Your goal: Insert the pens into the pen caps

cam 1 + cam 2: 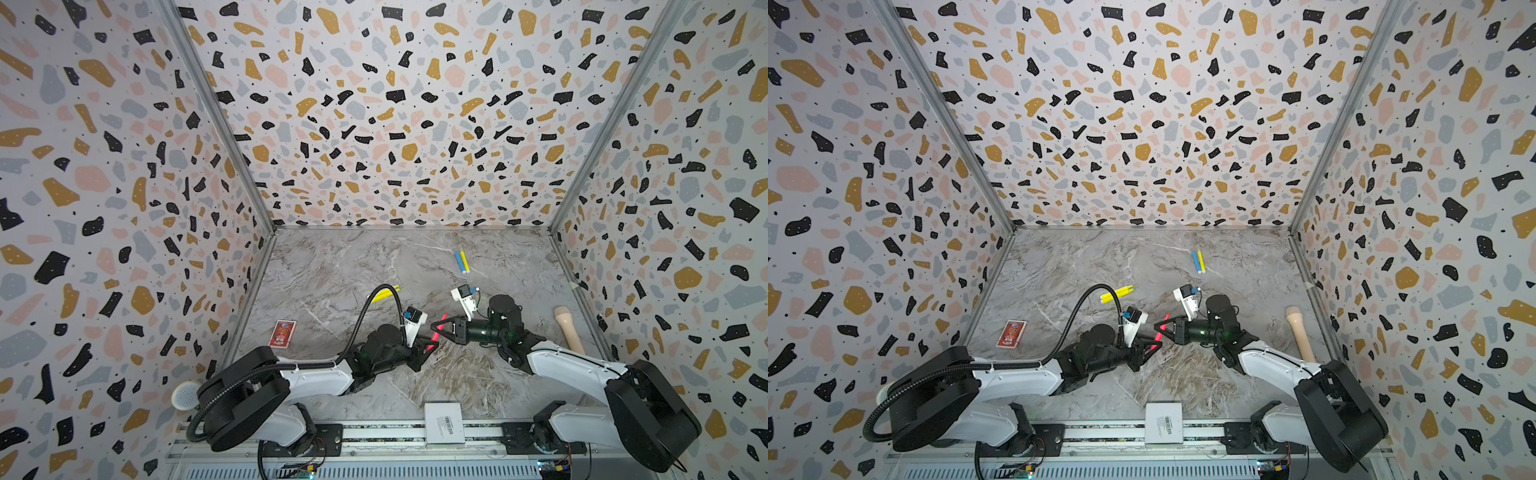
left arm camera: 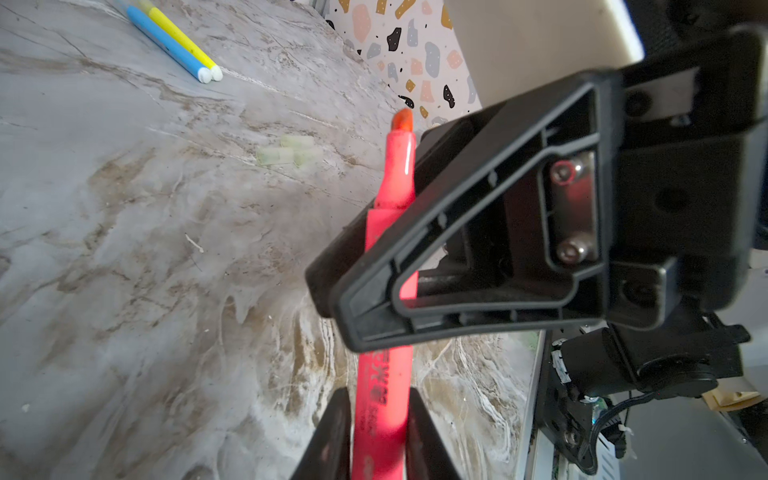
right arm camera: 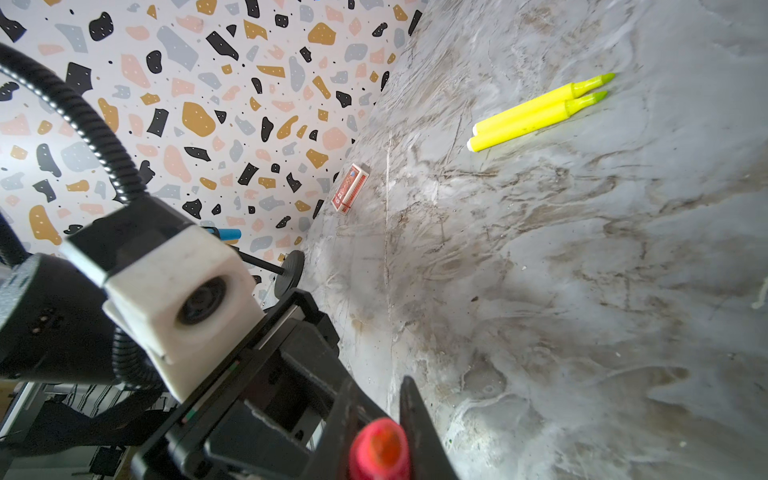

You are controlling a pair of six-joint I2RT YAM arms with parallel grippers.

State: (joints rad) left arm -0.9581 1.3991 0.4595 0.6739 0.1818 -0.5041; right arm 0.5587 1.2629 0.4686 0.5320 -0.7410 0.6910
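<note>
Left claw (image 1: pixel 431 341) and right claw (image 1: pixel 437 326) both pinch the pink pen (image 1: pixel 444 318).
In both top views the pen hangs over the middle of the marble table (image 1: pixel 332 270), left claw on its back end, right claw nearer the tip. In the left wrist view both claws press tight on it, the tip is bare, and small clear pen caps (image 2: pixel 286 151) lie on the table beyond. The right wrist view shows the tip poking out of the right claw. The pen looks light, stiff and slippery; grab its fat middle.
</note>
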